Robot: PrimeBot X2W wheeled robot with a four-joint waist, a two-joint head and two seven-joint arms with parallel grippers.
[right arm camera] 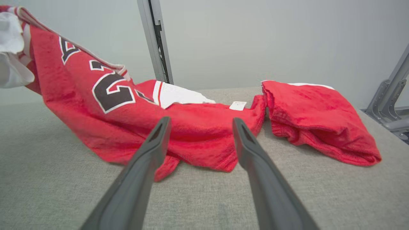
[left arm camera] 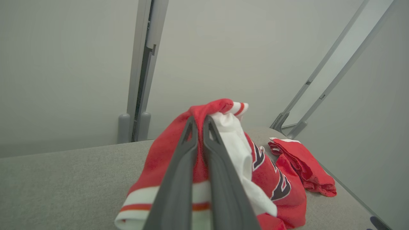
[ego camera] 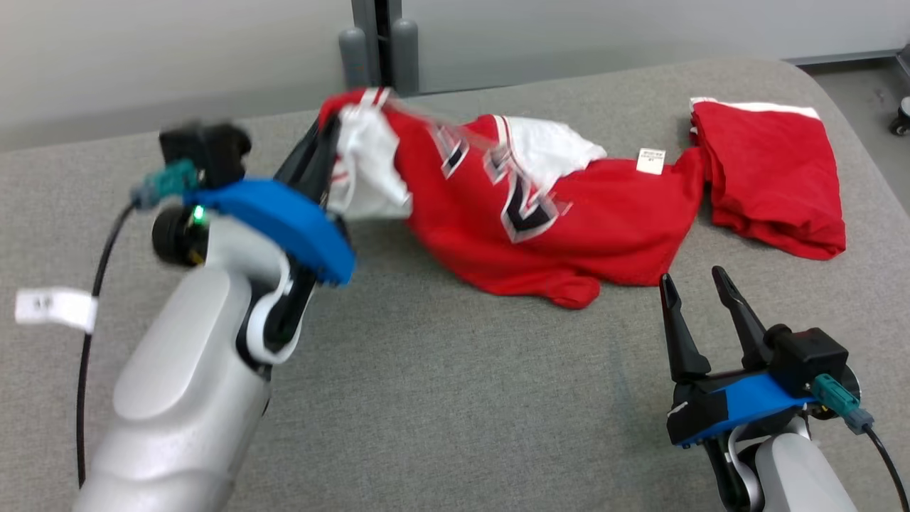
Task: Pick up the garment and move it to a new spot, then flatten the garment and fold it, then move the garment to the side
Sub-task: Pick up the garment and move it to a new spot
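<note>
A red jersey (ego camera: 569,213) with white trim and dark numbers lies crumpled across the middle of the grey padded table (ego camera: 426,398). My left gripper (ego camera: 334,131) is shut on the jersey's left end and holds it lifted above the table; in the left wrist view the closed fingers (left arm camera: 199,124) pinch red and white cloth (left arm camera: 220,127). The rest of the jersey (right arm camera: 179,127) trails down to the surface. My right gripper (ego camera: 693,279) stands open just in front of the jersey's lower hem, holding nothing, its fingers (right arm camera: 159,134) apart above the table.
A second red garment (ego camera: 771,178) lies folded at the table's right rear, touching the jersey's right end. A grey post (ego camera: 377,43) stands behind the table against the wall. A white tag (ego camera: 55,308) hangs from the left arm's cable.
</note>
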